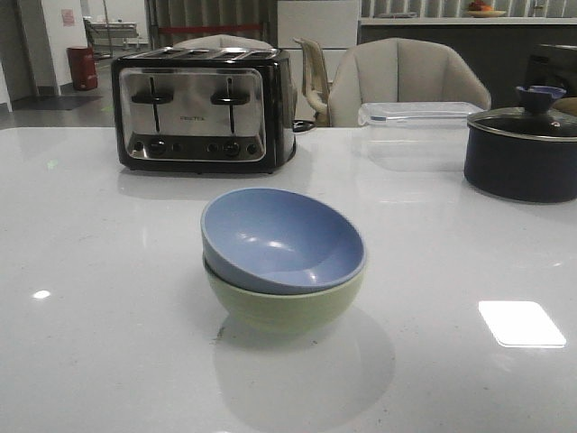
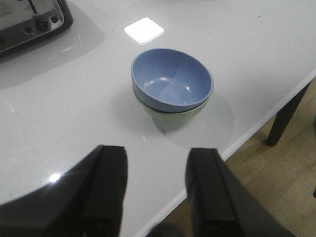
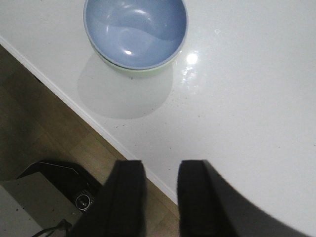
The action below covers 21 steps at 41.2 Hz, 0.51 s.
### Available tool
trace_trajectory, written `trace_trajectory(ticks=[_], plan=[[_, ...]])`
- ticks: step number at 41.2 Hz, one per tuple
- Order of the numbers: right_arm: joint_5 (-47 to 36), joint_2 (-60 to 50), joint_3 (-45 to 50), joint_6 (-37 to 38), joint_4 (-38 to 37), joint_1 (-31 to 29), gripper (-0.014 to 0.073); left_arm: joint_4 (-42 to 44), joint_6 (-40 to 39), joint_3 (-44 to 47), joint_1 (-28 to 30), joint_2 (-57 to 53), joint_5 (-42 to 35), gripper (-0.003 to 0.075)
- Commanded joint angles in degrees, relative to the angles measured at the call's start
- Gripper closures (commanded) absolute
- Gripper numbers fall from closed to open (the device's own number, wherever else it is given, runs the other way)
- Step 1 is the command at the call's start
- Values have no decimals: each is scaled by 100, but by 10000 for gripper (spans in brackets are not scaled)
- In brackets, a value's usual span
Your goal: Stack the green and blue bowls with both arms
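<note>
Stacked bowls [image 2: 171, 89] apart from end effectors [image 2: 154, 190].

Right wrist camera: stacked bowls and my parted fingers

I'm seeing the blue bowl [image 3: 135, 30] sitting nested inside the green bowl [image 3: 140, 71], only a sliver of green rim showing beneath it, both resting on the white table [image 3: 247, 113] close to its edge. My right gripper [image 3: 160, 197] is hovering well apart from them, its two black fingers [image 3: 127, 197] spread with nothing between, over the table edge and the wooden floor [image 3: 59, 133] below.
</note>
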Motion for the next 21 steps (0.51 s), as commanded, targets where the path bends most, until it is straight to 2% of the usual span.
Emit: trace_trajectory(ticks=[1,4,7,21], plan=[[-395,-38,-142,-1,-60,-45,454,-58,11,-147,-30,4,-474,554],[-395,-38,-142,-1,-60,-45,517,-58,11,-147,-30,4,-474,629],[-395,-38,-142,-1,-60,-45,557,-58,11,-147,-30,4,-474,621],[-459,-38,-142,-1,-47,-45,554,-68,11,-147,-30,4,-432,622]])
